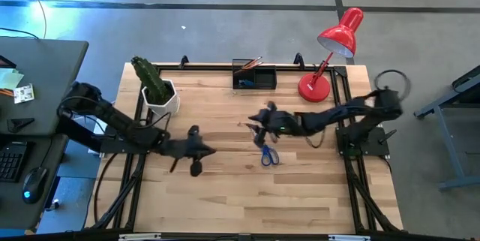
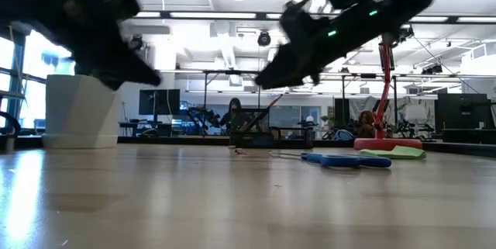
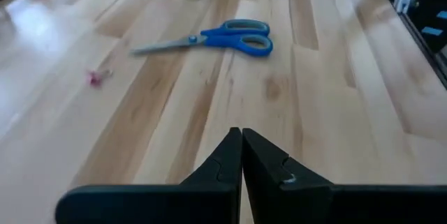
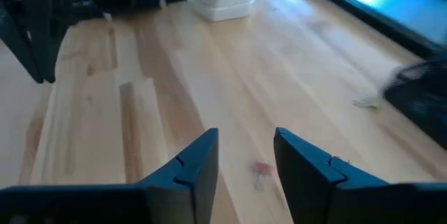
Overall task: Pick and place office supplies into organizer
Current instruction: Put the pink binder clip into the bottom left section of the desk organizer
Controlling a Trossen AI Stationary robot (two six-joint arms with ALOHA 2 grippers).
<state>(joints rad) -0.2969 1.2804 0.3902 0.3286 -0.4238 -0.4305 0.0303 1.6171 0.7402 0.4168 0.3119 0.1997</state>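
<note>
Right wrist view: right gripper (image 4: 244, 155) fingers parted, empty, small pink item (image 4: 262, 169) between; left wrist view: left gripper (image 3: 242, 155) fingers closed, scissors (image 3: 209, 38) ahead.

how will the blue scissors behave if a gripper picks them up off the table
The scissors lie flat and closed on the table, so they probably won't roll. Metal blades look rigid and slick; the blue handles likely give better grip. Held by one end, they may tilt.
</note>
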